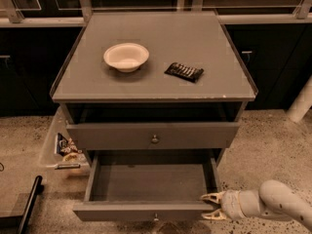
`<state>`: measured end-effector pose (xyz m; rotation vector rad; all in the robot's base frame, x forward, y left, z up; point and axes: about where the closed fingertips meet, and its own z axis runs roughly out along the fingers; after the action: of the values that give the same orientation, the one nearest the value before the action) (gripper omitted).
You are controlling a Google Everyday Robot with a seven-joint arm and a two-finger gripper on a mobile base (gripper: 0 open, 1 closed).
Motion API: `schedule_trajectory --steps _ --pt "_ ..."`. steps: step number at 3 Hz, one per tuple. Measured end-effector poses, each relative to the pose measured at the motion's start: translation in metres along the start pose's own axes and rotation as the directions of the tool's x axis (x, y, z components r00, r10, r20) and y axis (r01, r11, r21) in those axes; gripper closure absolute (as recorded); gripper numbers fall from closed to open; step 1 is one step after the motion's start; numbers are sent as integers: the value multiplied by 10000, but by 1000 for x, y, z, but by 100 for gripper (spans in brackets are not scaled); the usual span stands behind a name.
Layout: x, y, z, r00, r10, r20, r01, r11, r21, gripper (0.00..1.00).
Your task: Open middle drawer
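Jaws spread, the gripper (210,207) sits low at right beside the grey cabinet (209,38), at the right front corner of the middle drawer (146,182), which stands pulled well out; on top, a white bowl (126,56) lies left of a dark packet (184,71).

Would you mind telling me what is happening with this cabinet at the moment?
A robot arm is working on the grey cabinet's drawers. The middle drawer is pulled well out, showing a bare grey inside, and the gripper sits at the right end of its front panel. The top drawer above stands only a little forward. On the cabinet top, a white bowl and a dark packet lie apart.
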<state>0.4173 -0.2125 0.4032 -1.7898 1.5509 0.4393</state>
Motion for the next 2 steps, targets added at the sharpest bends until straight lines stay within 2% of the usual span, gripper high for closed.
schedule_trajectory --steps 1,2 --pt "0 0 0 10000 0 0 0 10000 0 12" --pt "-5 -1 -1 10000 -77 22 77 10000 -22 0"
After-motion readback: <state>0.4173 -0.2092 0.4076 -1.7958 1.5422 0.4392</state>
